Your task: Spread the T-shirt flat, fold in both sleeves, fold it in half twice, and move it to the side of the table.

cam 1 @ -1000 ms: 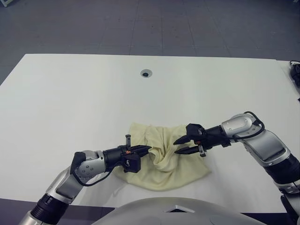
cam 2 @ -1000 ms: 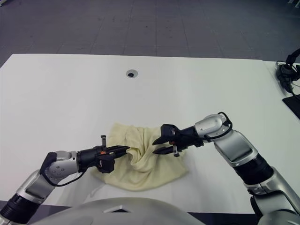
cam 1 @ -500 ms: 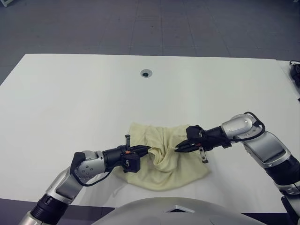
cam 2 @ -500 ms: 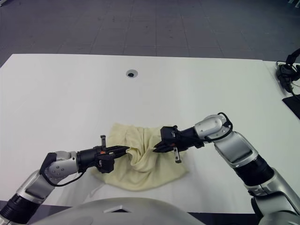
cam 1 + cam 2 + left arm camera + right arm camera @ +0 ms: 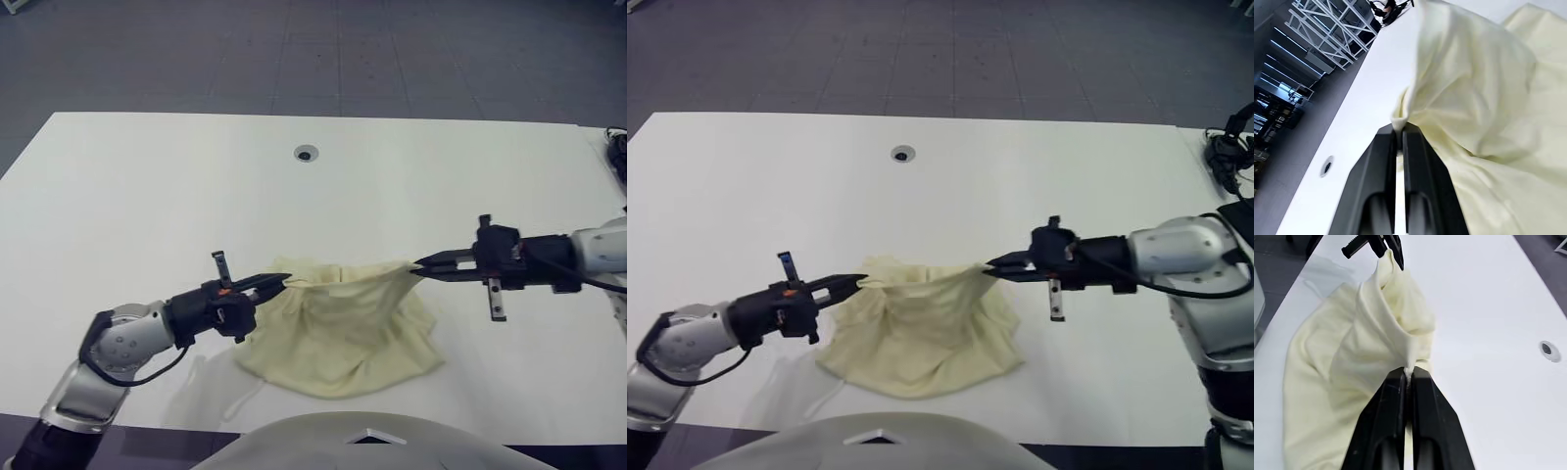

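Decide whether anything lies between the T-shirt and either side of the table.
Nothing visible does. Both the left gripper and right gripper are shut on the T-shirt, and the table to either side is bare; its round hole lies farther back.

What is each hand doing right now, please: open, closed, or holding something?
The left hand is closed on the T-shirt.
The right hand is closed on the T-shirt too.

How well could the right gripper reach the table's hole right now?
Probably not freely: the right gripper is shut on the shirt, which the left gripper also pinches. Otherwise nothing stands between it and the hole.
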`<state>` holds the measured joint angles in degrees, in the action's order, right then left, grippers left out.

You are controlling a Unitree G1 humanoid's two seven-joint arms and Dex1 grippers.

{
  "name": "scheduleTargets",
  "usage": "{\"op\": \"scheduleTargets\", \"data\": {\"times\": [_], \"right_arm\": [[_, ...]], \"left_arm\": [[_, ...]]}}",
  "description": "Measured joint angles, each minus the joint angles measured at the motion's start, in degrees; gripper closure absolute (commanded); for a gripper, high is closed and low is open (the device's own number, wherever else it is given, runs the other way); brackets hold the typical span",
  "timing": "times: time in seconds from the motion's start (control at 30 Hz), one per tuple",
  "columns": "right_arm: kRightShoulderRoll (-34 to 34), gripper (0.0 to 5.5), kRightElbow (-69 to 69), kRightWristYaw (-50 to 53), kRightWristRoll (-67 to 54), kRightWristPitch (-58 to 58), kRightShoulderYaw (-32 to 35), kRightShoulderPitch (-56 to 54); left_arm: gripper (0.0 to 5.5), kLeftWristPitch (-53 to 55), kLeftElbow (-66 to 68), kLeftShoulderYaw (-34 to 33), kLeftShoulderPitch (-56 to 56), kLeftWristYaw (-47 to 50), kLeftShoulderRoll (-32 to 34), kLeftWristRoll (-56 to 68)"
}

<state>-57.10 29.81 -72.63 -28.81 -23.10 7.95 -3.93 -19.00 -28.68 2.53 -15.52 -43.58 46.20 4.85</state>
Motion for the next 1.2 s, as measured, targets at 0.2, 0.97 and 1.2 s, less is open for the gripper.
{"op": "scheduleTargets", "data": {"times": [0.2, 0.97, 1.2], "right_arm": [[-1.89, 5.48, 7.52, -1.27, -3.41, -1.71, 8.91, 9.95], [-0.63, 5.48, 12.58, 3.46, 19.65, 1.87, -12.47, 30.83], [7.51, 5.48, 1.39, 7.97, 23.21, 2.46, -24.78, 17.70]], "left_arm": [[5.50, 3.52, -8.29, -7.87, -10.37, -10.61, 8.38, 9.41], [5.50, 8.43, -4.99, 0.76, -20.22, -24.48, 8.65, -6.18], [5.50, 5.16, 3.73, 9.78, -4.61, -15.83, 3.71, -15.50]]}}
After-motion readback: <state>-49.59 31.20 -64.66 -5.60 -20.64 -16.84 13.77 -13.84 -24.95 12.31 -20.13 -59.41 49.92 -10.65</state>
